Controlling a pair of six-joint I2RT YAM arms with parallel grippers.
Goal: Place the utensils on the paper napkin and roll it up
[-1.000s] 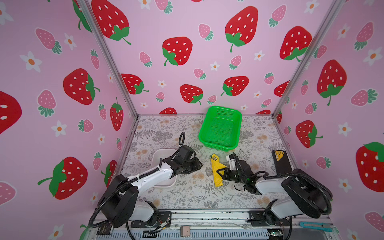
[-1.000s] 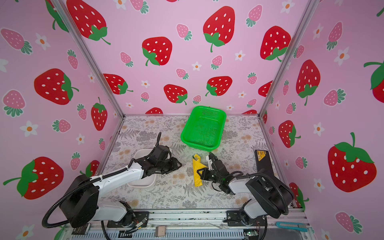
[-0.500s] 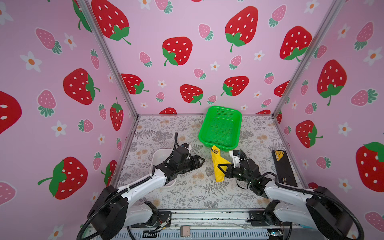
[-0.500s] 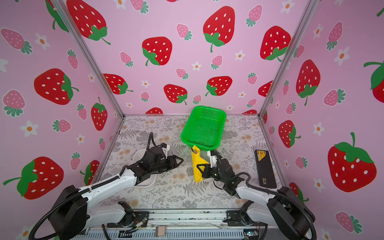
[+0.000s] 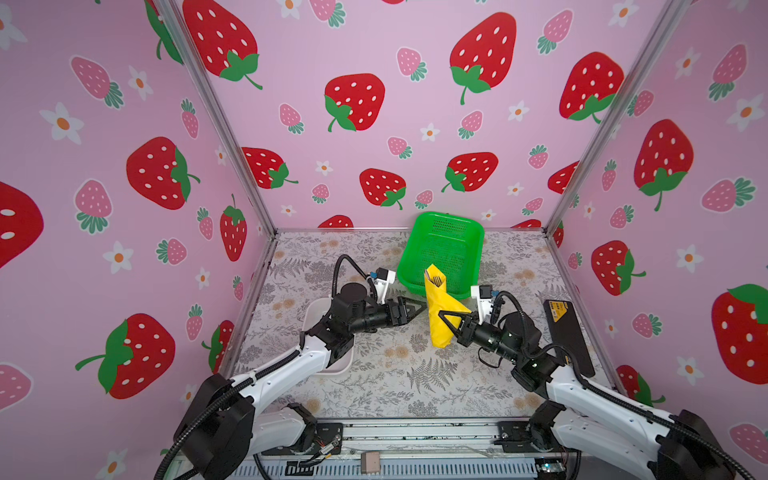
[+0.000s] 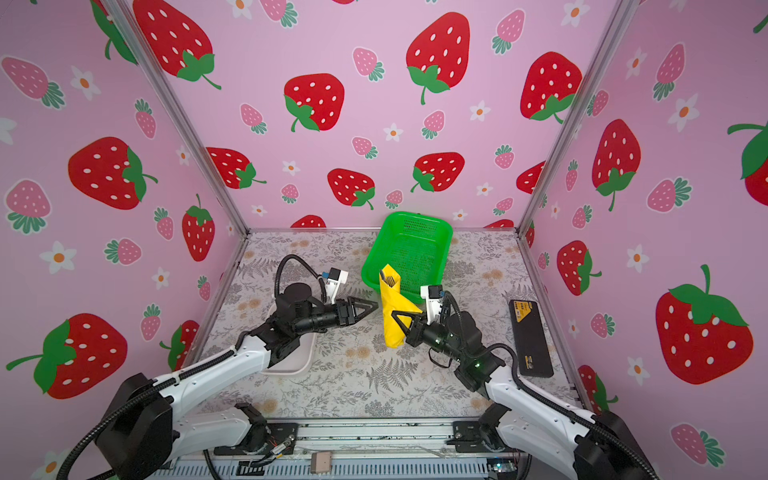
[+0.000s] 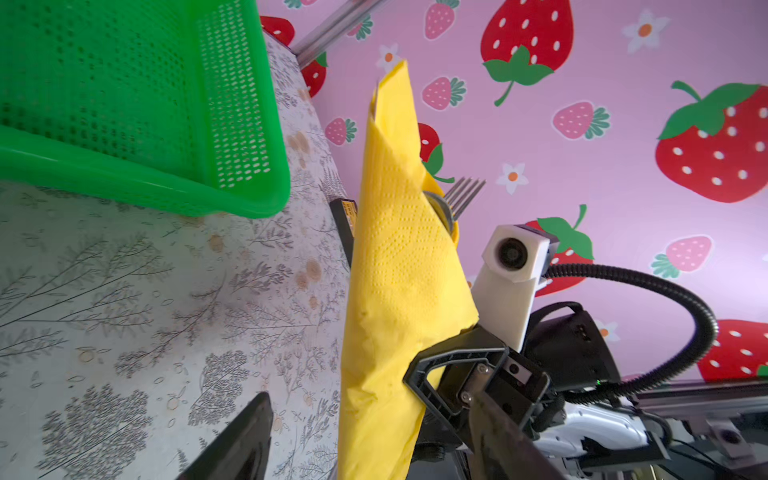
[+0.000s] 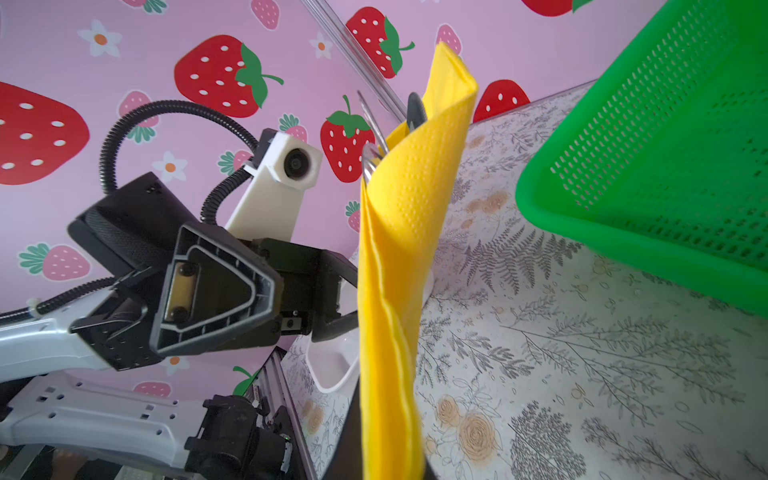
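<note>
The paper napkin (image 5: pixel 438 309) is seen rolled into a yellow cone and is held upright above the tabletop (image 5: pixel 395 374), just in front of the green mesh basket (image 5: pixel 446 216). The utensils (image 5: pixel 436 280) are wrapped inside it, and only their silver heads are shown at the open upper end. In the left wrist view the tines of the fork (image 7: pixel 463 195) are seen above the yellow edge. The right fingers (image 7: pixel 457 353) are clenched on the lower half of the roll, so the roll is carried by that arm alone.

The left fingers (image 8: pixel 216 299) are spread wide and are pointed at the roll from the other side. Their tips are placed just beside the paper; whether it is touched cannot be told. The white tray (image 5: pixel 311 316) is partly covered by the left arm. A flat black device with a yellow label (image 5: pixel 567 336) is laid near the right wall, well apart from the roll.
</note>
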